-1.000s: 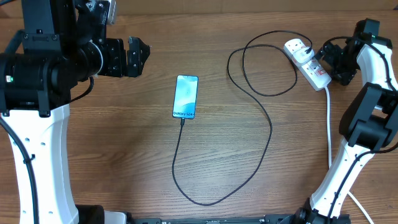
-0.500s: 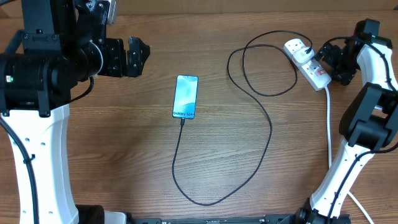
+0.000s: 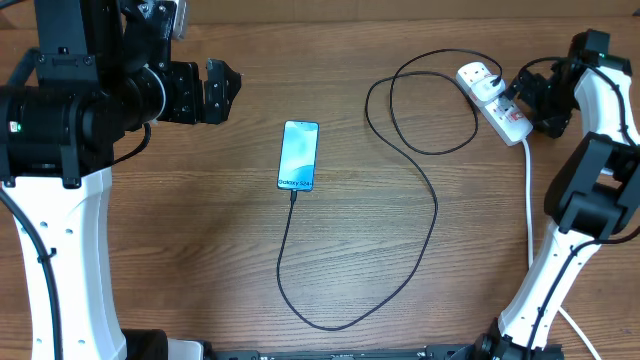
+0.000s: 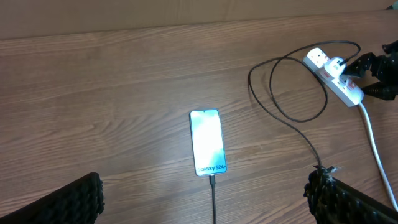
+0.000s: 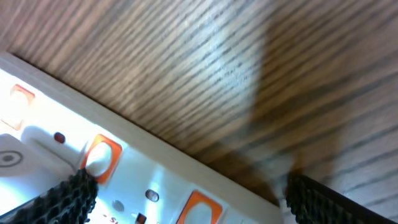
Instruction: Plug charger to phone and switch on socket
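Note:
The phone (image 3: pixel 299 155) lies face up mid-table, its screen lit; it also shows in the left wrist view (image 4: pixel 208 142). The black charger cable (image 3: pixel 435 210) is plugged into the phone's near end (image 4: pixel 212 182). It loops round to a white plug (image 3: pixel 480 78) seated in the socket strip (image 3: pixel 497 106). My right gripper (image 3: pixel 520 98) is open, close over the strip. In its wrist view its right finger is just off the strip's edge, and the left fingertip is at an orange-red switch (image 5: pixel 99 157). My left gripper (image 3: pixel 215 92) is open and empty, high at the back left.
The strip's thick white cord (image 3: pixel 529 210) runs down the right side toward the front edge, past the right arm's base. The cable's big loop (image 3: pixel 325 322) reaches the table's front. The left arm's body fills the left side.

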